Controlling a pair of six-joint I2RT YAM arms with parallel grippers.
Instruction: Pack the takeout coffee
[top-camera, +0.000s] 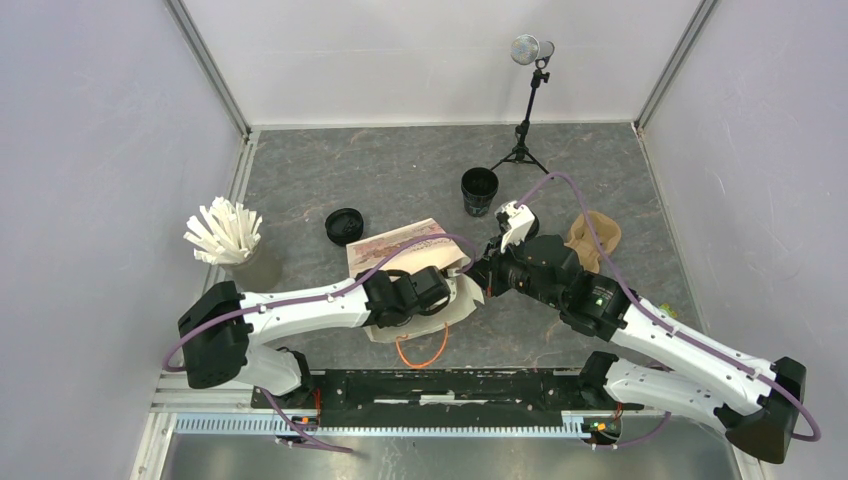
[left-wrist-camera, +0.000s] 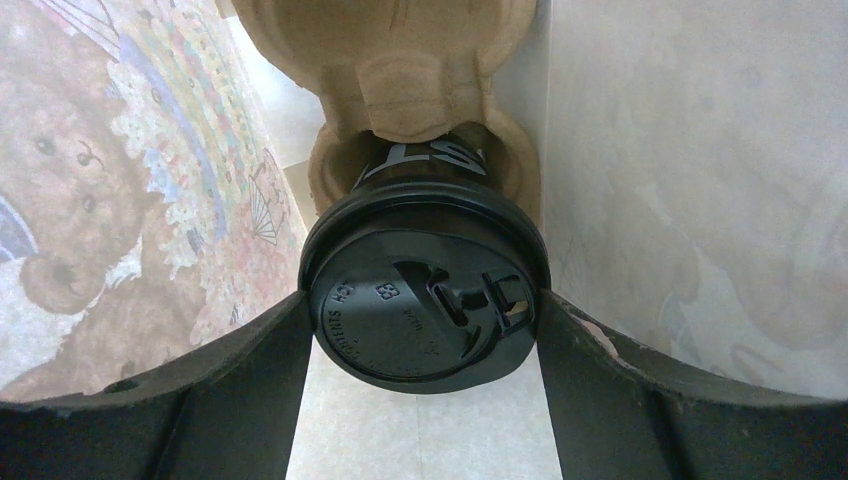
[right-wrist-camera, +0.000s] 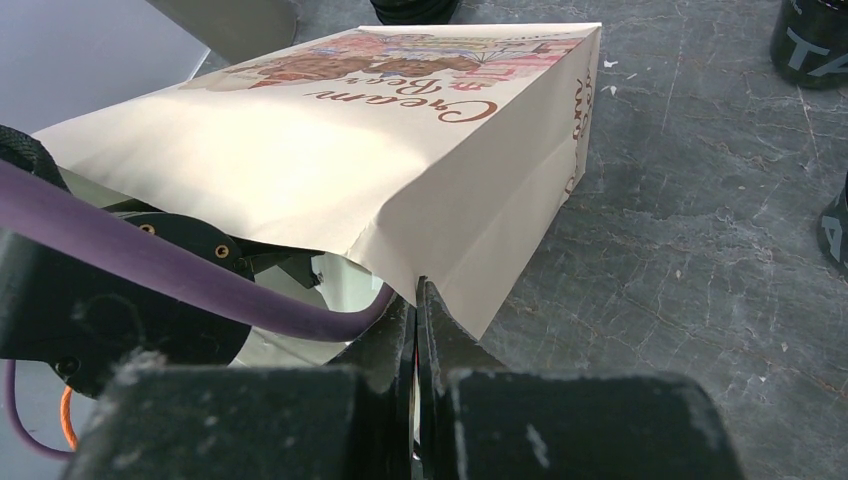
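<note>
While right pincer (right-wrist-camera: 416, 300) nips bag (right-wrist-camera: 350, 150), left (left-wrist-camera: 422, 345) clasps cup (left-wrist-camera: 420, 300).

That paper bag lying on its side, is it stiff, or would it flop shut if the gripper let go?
Probably floppy: the paper bag creases where the right gripper pinches its mouth edge, so that edge would likely sag. It also looks light and would likely slide on the smooth table if pushed.

Lit softly from overhead, faint shadows beneath the arms (top-camera: 300, 300). Dimmer and warmer inside the paper bag (left-wrist-camera: 700, 150) ahead of the left gripper (left-wrist-camera: 422, 335), dull glints on the lid of the cup (left-wrist-camera: 400, 300) between its blurred fingers (left-wrist-camera: 200, 400). Sharp beyond the right gripper (right-wrist-camera: 415, 295), blurred on its fingers (right-wrist-camera: 455, 340).
</note>
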